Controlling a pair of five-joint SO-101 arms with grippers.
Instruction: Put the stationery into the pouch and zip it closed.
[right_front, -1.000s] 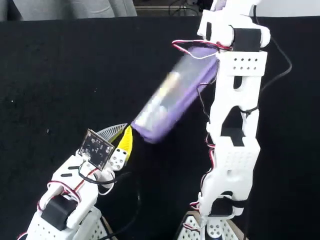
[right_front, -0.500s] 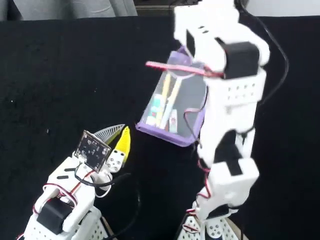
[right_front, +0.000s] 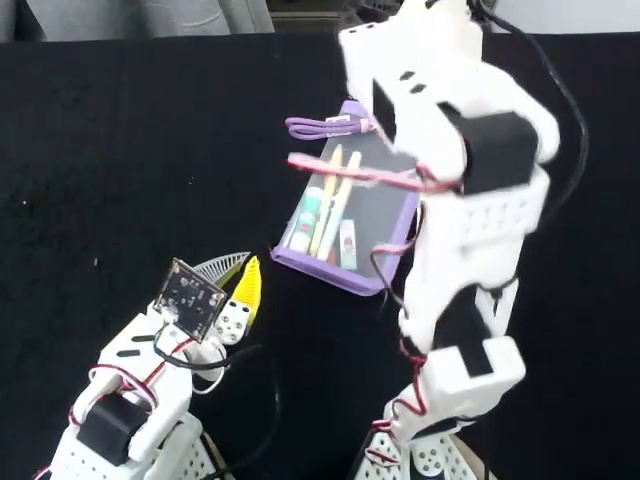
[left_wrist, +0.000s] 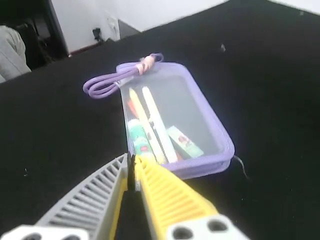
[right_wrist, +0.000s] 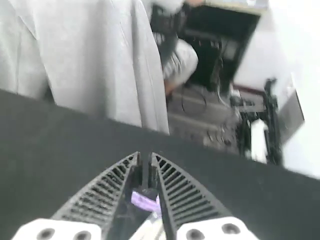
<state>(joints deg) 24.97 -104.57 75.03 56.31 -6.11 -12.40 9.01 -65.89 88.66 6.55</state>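
Black table (right_front: 100, 130), grey curtain (right_wrist: 75, 50)

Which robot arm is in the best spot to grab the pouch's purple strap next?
Probably the right. The right gripper hangs above the far end of the pouch, where the purple strap lies. The left gripper sits low by the opposite end, farther away.

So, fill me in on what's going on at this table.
The stationery sits inside the purple pouch, which lies flat on the black table. The left gripper is shut beside the pouch's near end; the right arm stands over it. Whether the zip is closed cannot be told.
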